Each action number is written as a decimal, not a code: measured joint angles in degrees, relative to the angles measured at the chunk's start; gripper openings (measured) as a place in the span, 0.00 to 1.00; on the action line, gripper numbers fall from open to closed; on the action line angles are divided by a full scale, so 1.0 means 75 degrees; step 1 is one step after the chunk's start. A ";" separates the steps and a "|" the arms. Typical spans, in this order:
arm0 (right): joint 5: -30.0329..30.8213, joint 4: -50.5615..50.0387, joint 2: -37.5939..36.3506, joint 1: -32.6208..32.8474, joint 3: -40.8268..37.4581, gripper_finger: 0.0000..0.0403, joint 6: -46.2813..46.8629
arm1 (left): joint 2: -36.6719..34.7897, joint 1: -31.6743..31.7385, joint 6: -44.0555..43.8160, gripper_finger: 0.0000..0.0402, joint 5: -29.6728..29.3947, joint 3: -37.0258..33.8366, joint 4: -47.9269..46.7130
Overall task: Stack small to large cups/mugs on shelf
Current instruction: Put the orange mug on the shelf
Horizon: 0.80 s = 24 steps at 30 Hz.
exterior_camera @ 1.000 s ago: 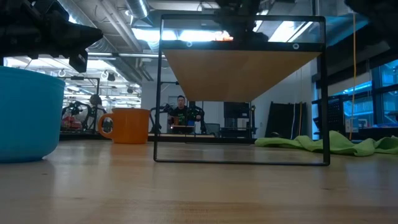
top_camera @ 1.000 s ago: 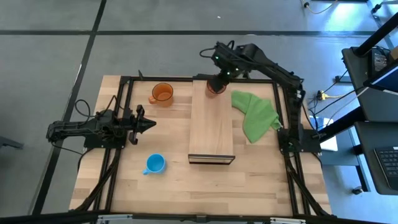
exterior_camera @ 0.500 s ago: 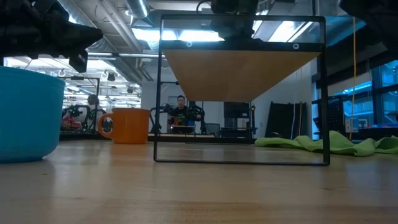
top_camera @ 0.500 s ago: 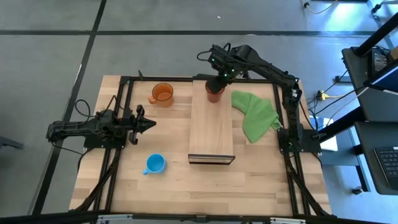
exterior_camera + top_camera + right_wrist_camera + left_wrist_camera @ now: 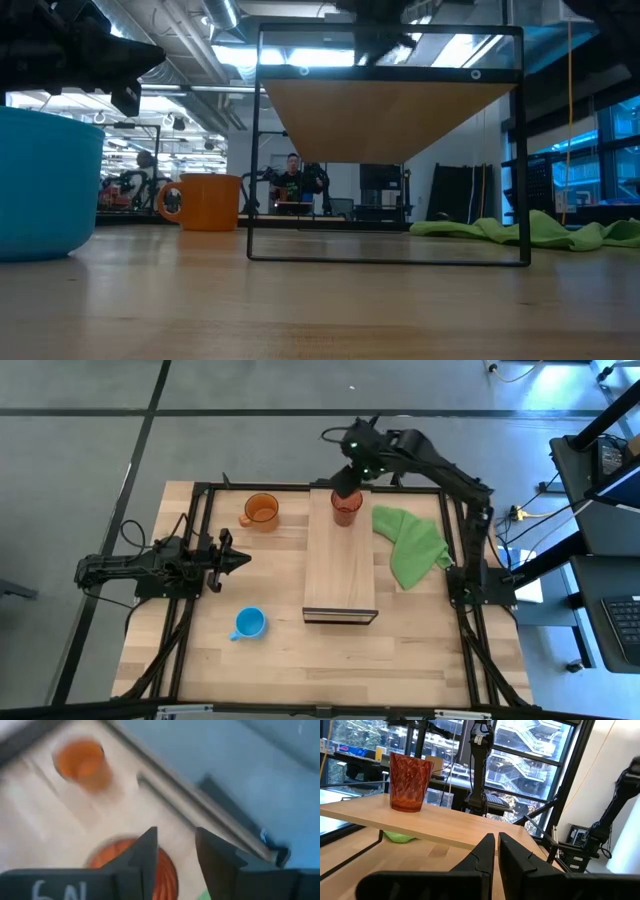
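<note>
The reddish-brown ribbed cup stands upright on its base at the far end of the light-wood shelf, free of both grippers; it also shows in the left wrist view. My right gripper is open just above it, toward the far edge; its wrist view looks down on the cup. The orange mug stands on the table left of the shelf. The light blue mug stands at the near left. My left gripper is shut and empty left of the shelf.
A green cloth lies on the table right of the shelf. The shelf stands raised on a thin black frame. A black frame runs around the tabletop. A person shows far off in the room behind.
My right gripper has lowered the reddish-brown cup onto the shelf's far end, let go of it and drawn up and toward the far edge. The cup now stands alone on the shelf.
</note>
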 joint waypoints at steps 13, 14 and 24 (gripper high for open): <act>-0.0361 0.2951 -0.1052 0.1479 0.0143 0.33 -0.3105 | 0.0002 0.0000 0.0000 0.04 0.0000 -0.0001 -0.0002; -0.0367 0.3095 -0.1052 0.1561 0.0143 0.33 -0.3036 | 0.0002 0.0000 -0.0001 0.04 0.0000 -0.0002 -0.0004; -0.0393 0.3520 -0.0982 0.1865 0.0085 0.33 -0.2720 | 0.0007 -0.0002 0.0068 0.04 -0.0493 0.0000 0.0152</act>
